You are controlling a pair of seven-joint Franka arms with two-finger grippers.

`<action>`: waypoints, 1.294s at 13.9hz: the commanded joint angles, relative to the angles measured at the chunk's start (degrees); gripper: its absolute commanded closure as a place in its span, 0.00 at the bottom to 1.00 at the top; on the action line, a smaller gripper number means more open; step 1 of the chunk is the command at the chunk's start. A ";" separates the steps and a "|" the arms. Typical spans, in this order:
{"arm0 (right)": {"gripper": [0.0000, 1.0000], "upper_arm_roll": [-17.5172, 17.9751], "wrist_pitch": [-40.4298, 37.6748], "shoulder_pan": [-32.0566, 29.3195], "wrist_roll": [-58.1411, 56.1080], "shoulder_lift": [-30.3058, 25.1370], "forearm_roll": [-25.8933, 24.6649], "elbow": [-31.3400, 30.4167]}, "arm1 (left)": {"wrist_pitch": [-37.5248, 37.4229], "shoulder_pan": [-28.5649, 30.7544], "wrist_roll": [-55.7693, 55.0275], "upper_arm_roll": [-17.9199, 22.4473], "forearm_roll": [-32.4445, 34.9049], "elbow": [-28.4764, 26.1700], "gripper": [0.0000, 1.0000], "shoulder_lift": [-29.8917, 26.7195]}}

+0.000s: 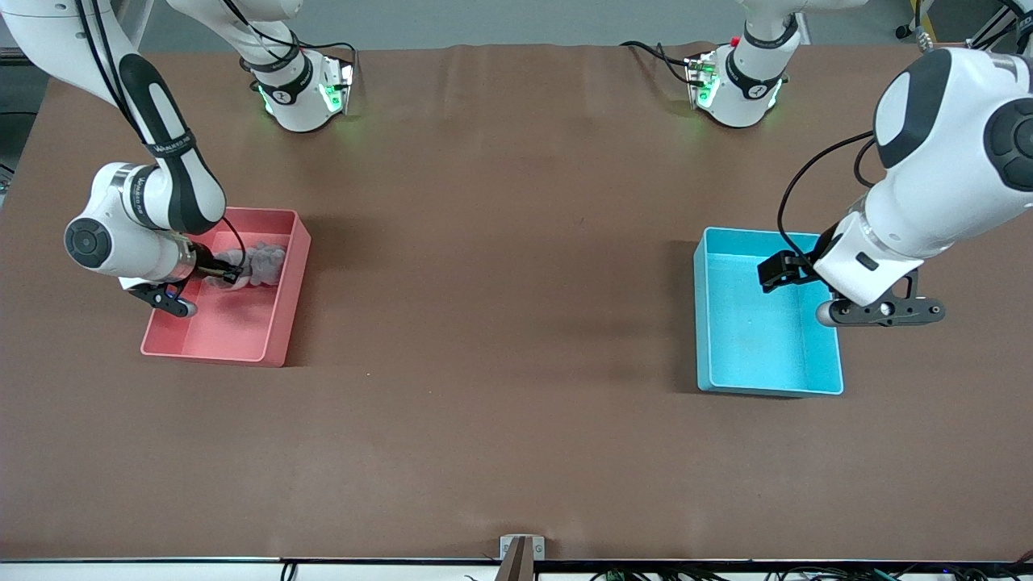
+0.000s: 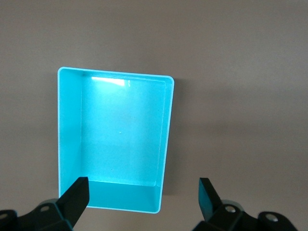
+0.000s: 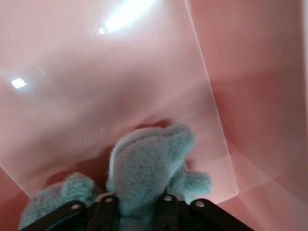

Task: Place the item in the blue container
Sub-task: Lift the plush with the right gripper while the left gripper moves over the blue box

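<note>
- I see the pink bin [image 1: 274, 343] on the brown tabletop [image 1: 500, 242], toward the right arm's end.
- Inside it lies a grey plush toy [image 1: 262, 262], in the part of the bin farther from the front camera; the rest of the pink floor is bare.
- My right claw [image 1: 228, 277] is down in the pink bin, and in the right wrist view its fingers [image 3: 108, 207] are pressed against both sides of the plush toy [image 3: 149, 168], so I read it as clamped on the toy.
- The toy is touching the bin floor as far as I can tell.
- The blue container [image 1: 718, 355] sits toward the left arm's end, well apart from the pink bin, and holds nothing.
- My left claw [image 1: 779, 270] hangs over the blue container, fingers [image 2: 77, 195] spread wide with nothing between them.
- From the left wrist view I look straight down into the blue container [image 2: 115, 139]; only its smooth cyan floor shows.
</note>
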 commanded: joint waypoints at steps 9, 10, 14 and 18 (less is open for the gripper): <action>0.98 0.82 -32.50 12.23 19.94 -0.40 -1.35 27.52 | 0.65 -0.32 -1.13 -0.25 0.25 0.15 0.00 1.17; 0.98 0.91 -32.51 14.78 24.35 -0.40 -0.91 28.05 | 0.73 -0.32 -1.04 -0.16 0.25 0.15 0.00 1.17; 0.98 0.91 -29.63 24.28 39.65 -0.23 6.02 28.94 | 0.74 0.12 -0.95 -0.16 0.34 0.07 0.00 1.17; 0.98 0.91 -20.41 34.38 55.64 2.05 7.27 28.76 | 0.82 -0.23 -0.07 -0.16 2.88 -0.02 0.00 1.26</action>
